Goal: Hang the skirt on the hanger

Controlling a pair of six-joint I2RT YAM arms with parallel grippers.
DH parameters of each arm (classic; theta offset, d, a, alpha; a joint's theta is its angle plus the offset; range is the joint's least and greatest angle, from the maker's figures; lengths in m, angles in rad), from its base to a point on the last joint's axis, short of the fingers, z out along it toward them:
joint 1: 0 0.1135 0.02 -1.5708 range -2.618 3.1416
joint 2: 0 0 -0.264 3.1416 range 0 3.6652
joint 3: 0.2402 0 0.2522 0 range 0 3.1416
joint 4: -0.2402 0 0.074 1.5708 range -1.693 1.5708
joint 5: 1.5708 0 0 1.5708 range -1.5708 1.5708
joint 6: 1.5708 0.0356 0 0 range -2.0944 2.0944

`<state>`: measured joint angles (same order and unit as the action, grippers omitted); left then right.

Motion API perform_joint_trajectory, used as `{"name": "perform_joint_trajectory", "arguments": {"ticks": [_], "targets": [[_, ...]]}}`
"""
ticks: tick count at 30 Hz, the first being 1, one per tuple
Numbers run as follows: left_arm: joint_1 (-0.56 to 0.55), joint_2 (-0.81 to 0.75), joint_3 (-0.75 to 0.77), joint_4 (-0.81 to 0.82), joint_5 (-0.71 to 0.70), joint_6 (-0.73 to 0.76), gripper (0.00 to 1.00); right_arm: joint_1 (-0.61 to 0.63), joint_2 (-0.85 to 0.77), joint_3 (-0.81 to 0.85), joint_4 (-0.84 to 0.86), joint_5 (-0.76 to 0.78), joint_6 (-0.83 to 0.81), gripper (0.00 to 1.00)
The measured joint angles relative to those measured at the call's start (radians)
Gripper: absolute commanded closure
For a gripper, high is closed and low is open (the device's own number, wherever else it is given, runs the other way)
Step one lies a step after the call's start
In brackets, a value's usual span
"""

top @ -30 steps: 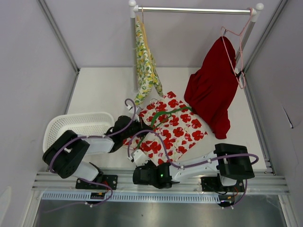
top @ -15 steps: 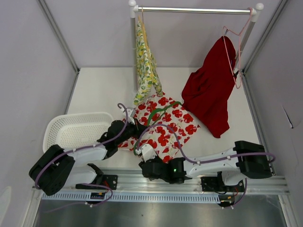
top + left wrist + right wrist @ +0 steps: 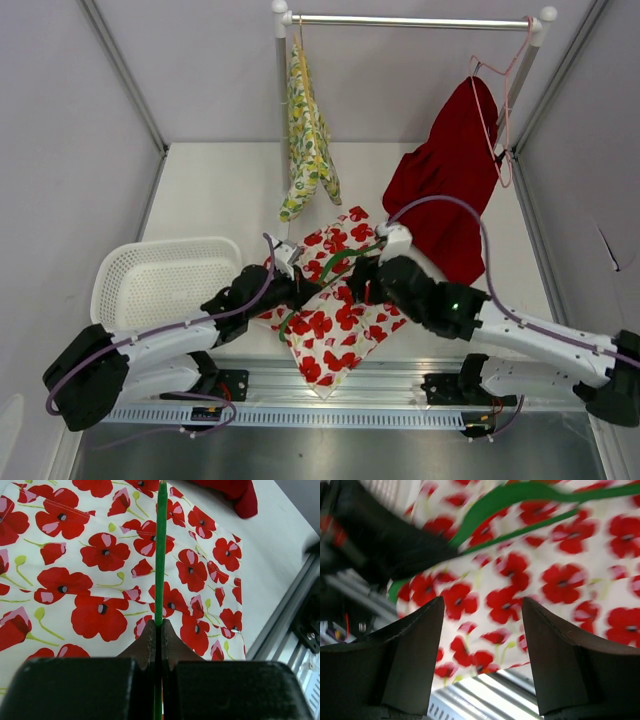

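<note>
Top external view, item by item: poppy-print skirt point(image 3: 345, 325), white with red flowers, spread on the table point(image 3: 220, 190) between the two arms, its near corner reaching over the front rail. Green hanger point(image 3: 338, 260) lies across the skirt's upper part, on top of the cloth and not threaded into it. Left gripper point(image 3: 303, 292) is clamped near the middle of the green hanger's bottom bar; the left wrist view shows the thin green bar point(image 3: 161, 555) pinched tight between the closed fingers point(image 3: 148, 642), running away over the printed fabric point(image 3: 100, 580). Right gripper point(image 3: 360, 283) hovers over the skirt just beside the hanger; in the right wrist view its jaws stand wide with nothing between them point(image 3: 482, 605), poppy cloth point(image 3: 560, 580) and hanger point(image 3: 520, 492) beneath. Also present: white basket point(image 3: 150, 275) at left, clothes rail point(image 3: 410, 20) at rear carrying a yellow-print garment point(image 3: 305, 140) and a red garment point(image 3: 445, 185) on a pink hanger point(image 3: 505, 110).
</note>
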<state>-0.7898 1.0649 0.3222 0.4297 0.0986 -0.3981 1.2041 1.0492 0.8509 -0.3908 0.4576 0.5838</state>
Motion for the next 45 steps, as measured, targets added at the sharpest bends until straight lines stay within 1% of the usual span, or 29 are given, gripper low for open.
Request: {"name": "perform_joint_trajectory", "arguments": {"ticks": [4,5,9,11,15,17,21,24,26,33,39,45], "targets": [[-0.021,-0.065,0.0,-0.066,-0.013,0.01,1.0,-0.265,-0.079,-0.001,-0.034,-0.051,0.008,0.39],[-0.024,-0.085,0.0,-0.082,-0.018,0.012,1.0,-0.359,-0.082,-0.002,-0.036,-0.08,0.009,0.4],[-0.039,-0.151,0.014,-0.146,-0.034,0.019,1.0,-0.591,-0.023,-0.002,-0.027,-0.176,0.005,0.43],[-0.051,-0.177,0.028,-0.174,-0.04,0.026,1.0,-0.681,0.05,-0.002,-0.015,-0.22,0.0,0.43],[-0.079,-0.216,0.073,-0.241,-0.048,0.041,1.0,-0.795,0.183,0.006,0.008,-0.3,-0.01,0.43],[-0.093,-0.23,0.099,-0.272,-0.054,0.045,1.0,-0.855,0.242,0.025,0.011,-0.329,-0.018,0.44],[-0.115,-0.249,0.155,-0.336,-0.066,0.061,1.0,-0.976,0.319,0.068,0.021,-0.376,-0.027,0.44],[-0.129,-0.254,0.201,-0.375,-0.073,0.069,1.0,-1.04,0.318,0.071,0.022,-0.388,-0.034,0.43],[-0.143,-0.254,0.237,-0.405,-0.089,0.076,1.0,-1.062,0.311,0.071,0.021,-0.392,-0.036,0.43],[-0.2,-0.224,0.426,-0.527,-0.175,0.1,1.0,-1.07,0.258,0.071,0.018,-0.407,-0.039,0.43],[-0.255,-0.166,0.598,-0.614,-0.279,0.111,1.0,-1.1,0.249,0.071,0.011,-0.415,-0.039,0.42],[-0.291,-0.079,0.76,-0.719,-0.397,0.108,1.0,-1.104,0.182,0.071,-0.006,-0.441,-0.038,0.42]]}}
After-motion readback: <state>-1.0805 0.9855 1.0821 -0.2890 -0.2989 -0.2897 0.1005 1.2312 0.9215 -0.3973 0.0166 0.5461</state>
